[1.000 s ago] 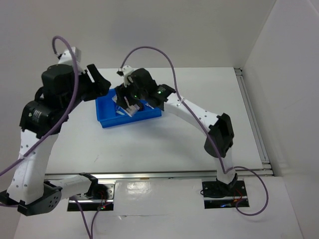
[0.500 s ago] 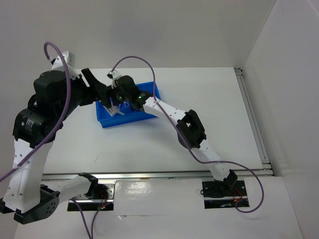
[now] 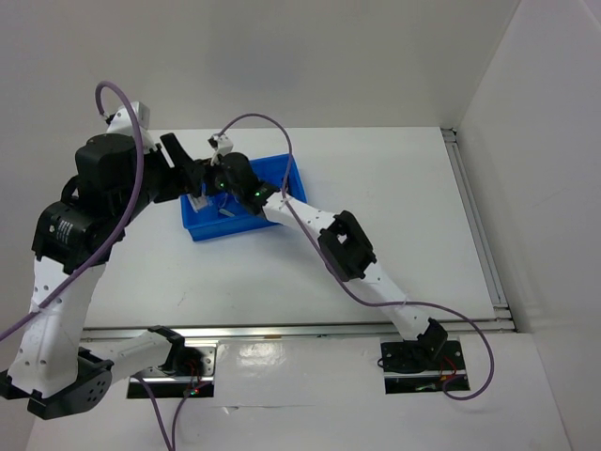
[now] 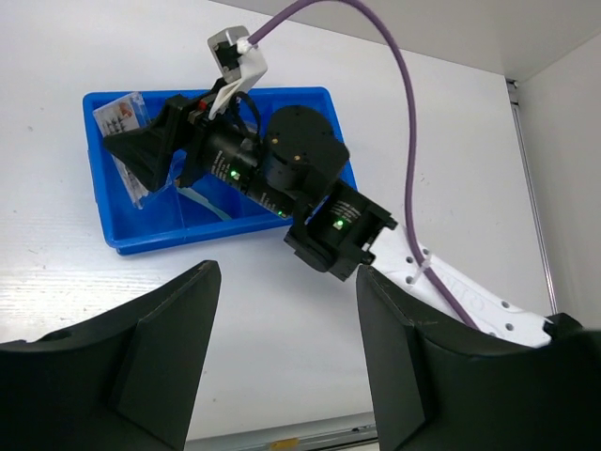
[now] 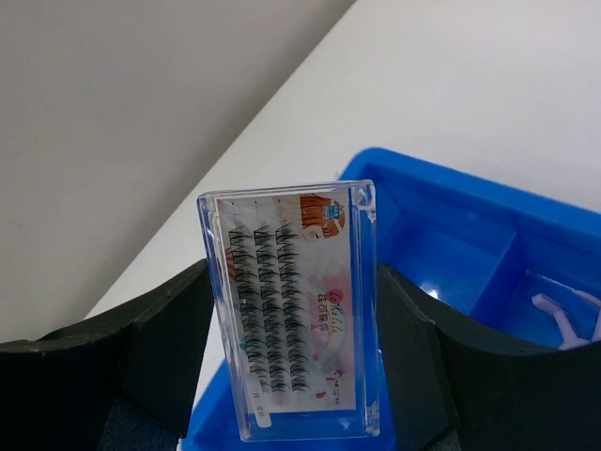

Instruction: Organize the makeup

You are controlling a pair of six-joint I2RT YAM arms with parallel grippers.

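Clear rigid plastic forms the one flat rectangular case of black false lashes [image 5: 289, 282], backed by a glossy printed card. It is clamped upright by its long edges between the two matte black fingers of the right gripper [image 5: 293, 376], over the left end of the single blue plastic divided tray [image 4: 211, 237]. One thin pale piece [image 5: 563, 318] lies in a compartment. The right wrist and purple cable [image 4: 406, 141] hide much of the tray, while the left gripper [image 4: 286, 274] hangs spread and empty above the white table [image 4: 56, 282].

Lash case [image 4: 118, 113] partly behind right pincer [image 4: 139, 160]
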